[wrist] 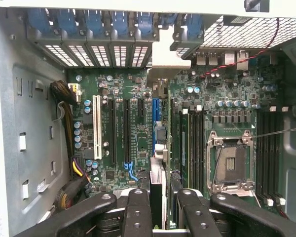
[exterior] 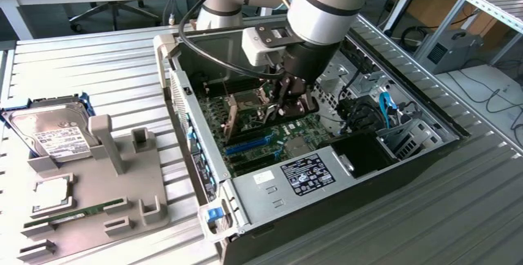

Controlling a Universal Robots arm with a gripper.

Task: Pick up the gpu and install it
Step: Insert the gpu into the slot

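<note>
Pincer (wrist: 158, 207): I pinch the gpu (wrist: 157, 190) edge-on, inside the case (exterior: 245, 201).
Gpu: held upright between my fingers (wrist: 138, 210), just over the blue slot (wrist: 155, 123) ahead of me.
Risk: I judge any tilt jams its edge beside the slot, straining the board (wrist: 113, 89).

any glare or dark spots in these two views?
Exterior view: the arm shades the motherboard inside the case; the drive label glares slightly. Wrist view: even light on the board, the gpu edge-on, the pincer dark in the foreground.
</note>
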